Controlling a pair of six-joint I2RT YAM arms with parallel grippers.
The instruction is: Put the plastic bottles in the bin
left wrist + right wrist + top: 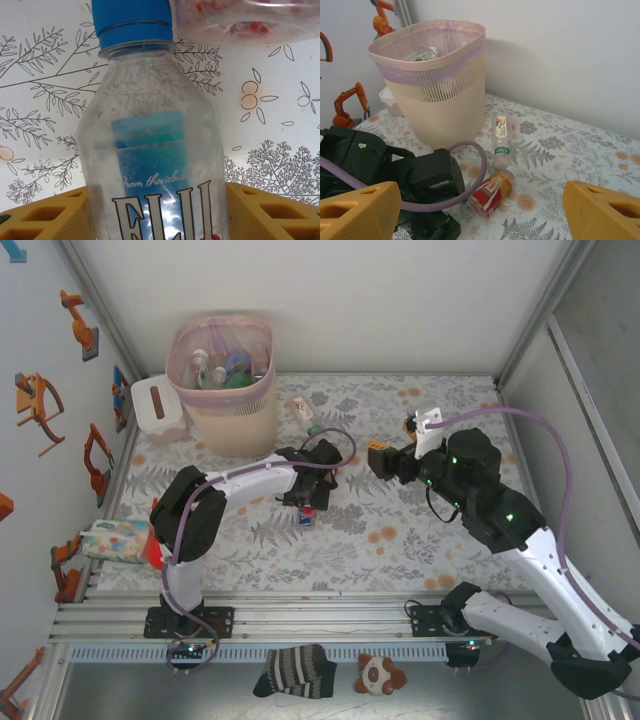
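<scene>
While left gripper flanks blue-capped bottle before bin, cannot tell if clamped: squeeze at label, lift clear of red-labelled bottle; right gripper spread, empty.

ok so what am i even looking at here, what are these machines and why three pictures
Two robot arms are bolted to a table. The top view looks down from above; the other two come from a camera on each wrist. The left tool has its yellow fingers either side of a blue-capped bottle; whether it grips yet is unclear. The right tool is open and holds nothing. A slim bottle and a red-labelled bottle lie near the bin, which already holds several.
</scene>
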